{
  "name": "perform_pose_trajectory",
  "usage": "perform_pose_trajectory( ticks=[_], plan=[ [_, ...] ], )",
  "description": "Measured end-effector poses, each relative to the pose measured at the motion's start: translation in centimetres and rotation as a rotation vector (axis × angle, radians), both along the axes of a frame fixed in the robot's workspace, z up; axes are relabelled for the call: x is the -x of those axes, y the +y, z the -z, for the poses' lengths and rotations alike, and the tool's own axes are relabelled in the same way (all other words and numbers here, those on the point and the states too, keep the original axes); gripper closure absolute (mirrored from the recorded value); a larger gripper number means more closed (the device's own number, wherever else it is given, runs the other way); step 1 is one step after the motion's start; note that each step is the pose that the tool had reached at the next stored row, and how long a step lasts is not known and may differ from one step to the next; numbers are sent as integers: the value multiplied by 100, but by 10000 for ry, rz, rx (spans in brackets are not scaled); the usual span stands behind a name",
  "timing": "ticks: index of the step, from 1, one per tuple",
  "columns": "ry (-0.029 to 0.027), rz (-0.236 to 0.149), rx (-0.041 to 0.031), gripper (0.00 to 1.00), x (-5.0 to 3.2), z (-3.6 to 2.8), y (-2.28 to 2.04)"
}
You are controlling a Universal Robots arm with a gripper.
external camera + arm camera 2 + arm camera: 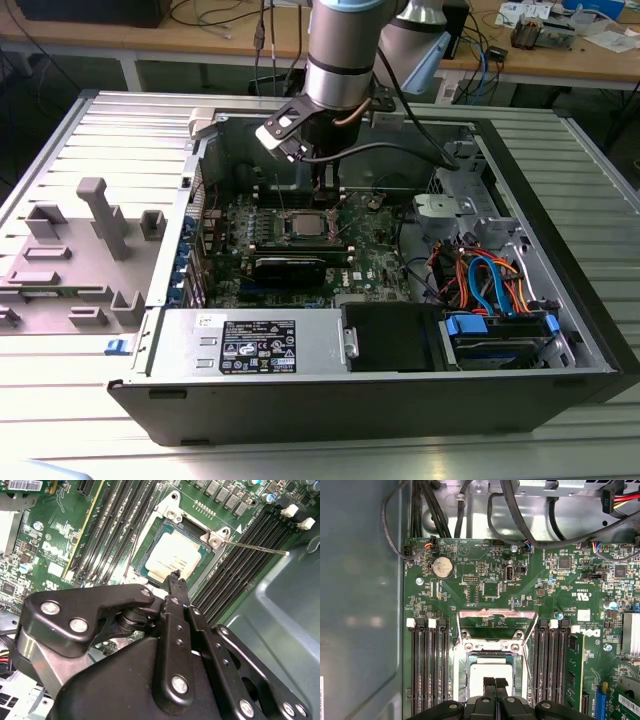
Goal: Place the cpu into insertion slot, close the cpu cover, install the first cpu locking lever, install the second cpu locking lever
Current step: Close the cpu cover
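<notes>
Gripper (495, 682) is pressed together with nothing between the fingers. It points down into the open computer case (380, 400), which lies on the counter (70, 430). In both wrist views the tips hang over one edge of the cpu (172, 557); can't tell if they touch it.

- cpu is seated flat in the insertion slot (149, 542), silvery top up, in the middle of the green motherboard (485, 587). In the exterior view it sits right under the gripper (320, 190).
- cpu cover (497, 612) is not closed. In the first wrist view the frame is swung back off the socket on the far side from the gripper, with green board visible through its window.
- One thin locking lever (255, 547) is unlatched; its rod sticks out from the socket corner across the black memory slots (250, 532).
- Memory slots flank the socket on both sides.
- Grey fixture tray (80, 250) sits on the counter outside the case, on the exterior view's left, well apart from the gripper.
</notes>
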State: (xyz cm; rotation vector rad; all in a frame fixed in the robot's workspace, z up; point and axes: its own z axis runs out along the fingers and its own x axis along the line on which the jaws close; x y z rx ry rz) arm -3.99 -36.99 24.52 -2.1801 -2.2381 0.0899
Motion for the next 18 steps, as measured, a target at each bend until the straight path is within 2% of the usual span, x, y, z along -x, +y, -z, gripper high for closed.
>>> perform_pose_trajectory(
  ticks=[18],
  plan=[
    [0,0,-18,89,0,-82,-1]
  ],
)
